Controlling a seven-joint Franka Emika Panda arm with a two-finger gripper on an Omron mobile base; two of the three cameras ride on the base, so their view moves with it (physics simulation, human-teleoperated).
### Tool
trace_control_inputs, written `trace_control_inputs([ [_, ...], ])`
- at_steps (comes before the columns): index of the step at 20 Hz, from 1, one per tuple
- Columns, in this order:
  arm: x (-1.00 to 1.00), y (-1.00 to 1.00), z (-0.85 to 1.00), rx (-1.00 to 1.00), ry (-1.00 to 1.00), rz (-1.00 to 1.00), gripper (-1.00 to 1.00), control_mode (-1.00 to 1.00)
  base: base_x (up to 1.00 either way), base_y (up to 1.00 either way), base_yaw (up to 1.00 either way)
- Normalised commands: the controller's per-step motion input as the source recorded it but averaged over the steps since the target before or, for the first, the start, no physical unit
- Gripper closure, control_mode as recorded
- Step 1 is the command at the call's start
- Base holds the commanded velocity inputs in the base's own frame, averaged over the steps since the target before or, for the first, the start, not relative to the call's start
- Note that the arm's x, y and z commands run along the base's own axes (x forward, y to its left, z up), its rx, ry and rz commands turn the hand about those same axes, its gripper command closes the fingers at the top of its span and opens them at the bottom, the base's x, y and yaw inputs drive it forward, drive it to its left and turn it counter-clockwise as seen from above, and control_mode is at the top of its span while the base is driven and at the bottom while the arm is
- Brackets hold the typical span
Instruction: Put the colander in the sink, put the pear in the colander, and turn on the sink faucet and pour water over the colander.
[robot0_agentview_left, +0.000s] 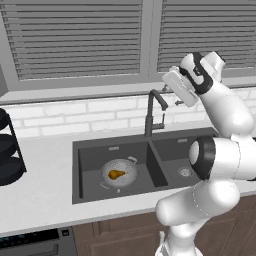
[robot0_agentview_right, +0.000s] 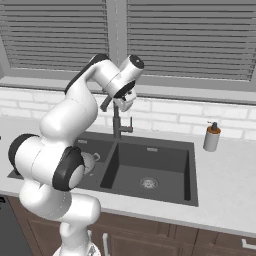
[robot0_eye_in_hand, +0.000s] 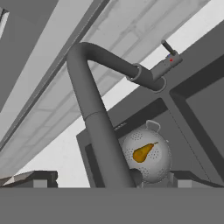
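Since the small golden-brown pear (robot0_agentview_left: 116, 174) already lies in the round pale perforated metal colander (robot0_agentview_left: 120, 172) in the left basin of the dark grey double sink (robot0_agentview_left: 95, 152), we turn to the tall slim dark metal faucet (robot0_agentview_left: 153, 112) at the colander's one o'clock. Rigid and slick, it probably wants a nudge at its side lever (robot0_eye_in_hand: 168, 54). Our gripper (robot0_agentview_left: 176, 88) hovers above it, jaws wide apart, holding nothing.

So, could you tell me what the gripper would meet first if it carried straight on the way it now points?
Most likely the sink faucet, whose spout crosses right ahead; depth is hard to judge.
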Motion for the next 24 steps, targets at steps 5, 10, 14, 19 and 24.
trace_control_inputs([
  [5,-0.01,0.01,-0.19,0.00,-0.02,0.07,-1.00,-1.00,0.00,0.00,0.00],
  [10,-0.32,0.02,0.00,0.06,-0.20,0.22,-1.00,-1.00,0.00,0.00,0.00],
  [14,-0.12,0.07,0.00,0.00,-0.04,0.16,-1.00,-1.00,0.00,0.00,0.00],
  [19,0.26,0.14,-0.02,0.00,0.00,0.04,-1.00,-1.00,0.00,0.00,0.00],
  [24,0.29,0.03,0.00,0.00,0.00,0.01,-1.00,-1.00,0.00,0.00,0.00],
])
